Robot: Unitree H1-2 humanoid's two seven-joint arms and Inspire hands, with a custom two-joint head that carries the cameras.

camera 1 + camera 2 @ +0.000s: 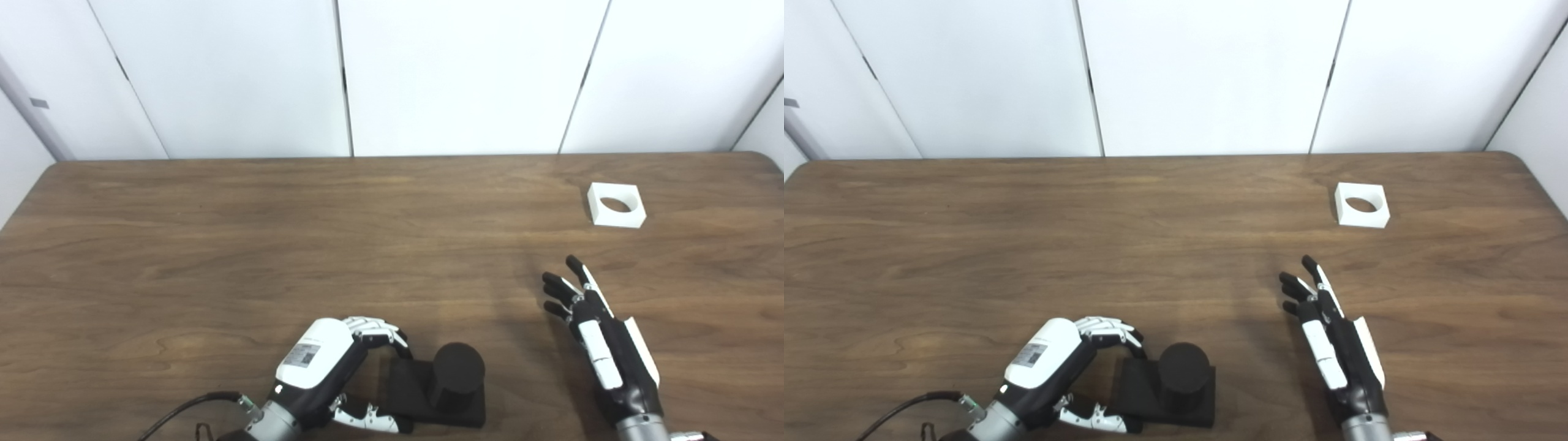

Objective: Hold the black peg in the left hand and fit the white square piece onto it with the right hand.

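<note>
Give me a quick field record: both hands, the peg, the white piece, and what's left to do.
left hand: fingers curled around the base of the black peg, gripping its left end
black peg: upright on its flat base, resting on the table near the front edge
right hand: open, empty, fingers extended
white square piece: flat on the table, far right, hole up, beyond the right hand and untouched
remaining: pick up white square piece, fit onto peg

One black peg (453, 383), one white square piece (616, 206).

Left robot hand (331, 367) grips the black peg's (456, 376) base; white square piece (616, 206) lies far off (right robot hand (597, 337) open).
</note>
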